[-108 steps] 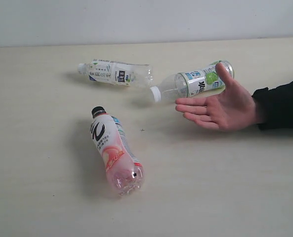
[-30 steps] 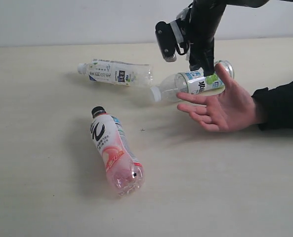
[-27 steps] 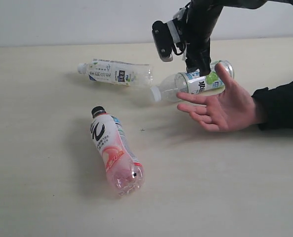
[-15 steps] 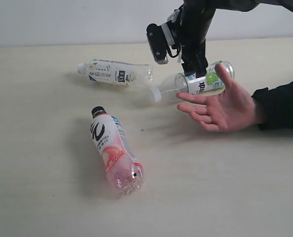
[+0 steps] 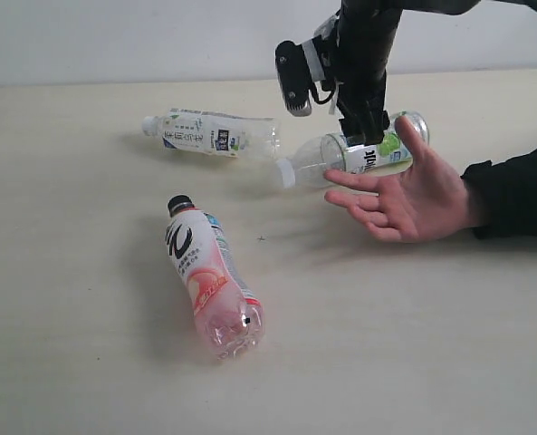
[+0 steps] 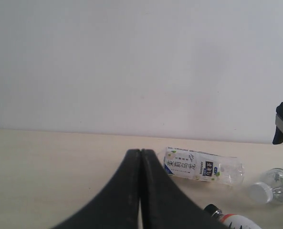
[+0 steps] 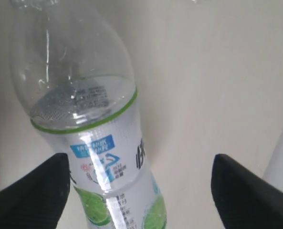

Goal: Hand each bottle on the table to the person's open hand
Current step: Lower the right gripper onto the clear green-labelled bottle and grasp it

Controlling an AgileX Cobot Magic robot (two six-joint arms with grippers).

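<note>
Three bottles lie on the table (image 5: 87,344). The green-labelled bottle (image 5: 351,154) (image 7: 103,143) lies just behind the person's open hand (image 5: 413,195), which rests palm up with a black sleeve. My right gripper (image 5: 366,131) (image 7: 139,164) hangs over this bottle, open, with its fingers (image 7: 31,191) on either side of the label and nearer one side. A white-labelled bottle (image 5: 212,133) (image 6: 203,168) lies further left. The pink-and-white bottle (image 5: 212,272) with a black cap lies in front. My left gripper (image 6: 140,152) is shut and empty, low over the table, out of the exterior view.
A pale wall (image 5: 159,36) rises behind the table's far edge. The right arm's camera block (image 5: 293,77) sticks out to the left above the green-labelled bottle. In the left wrist view the green-labelled bottle's white cap (image 6: 263,191) and the pink bottle's black cap (image 6: 213,210) show.
The right gripper has opened wider and shifted slightly above the green-labelled bottle, ending a little lower. The hand and all bottles stay where they were.
</note>
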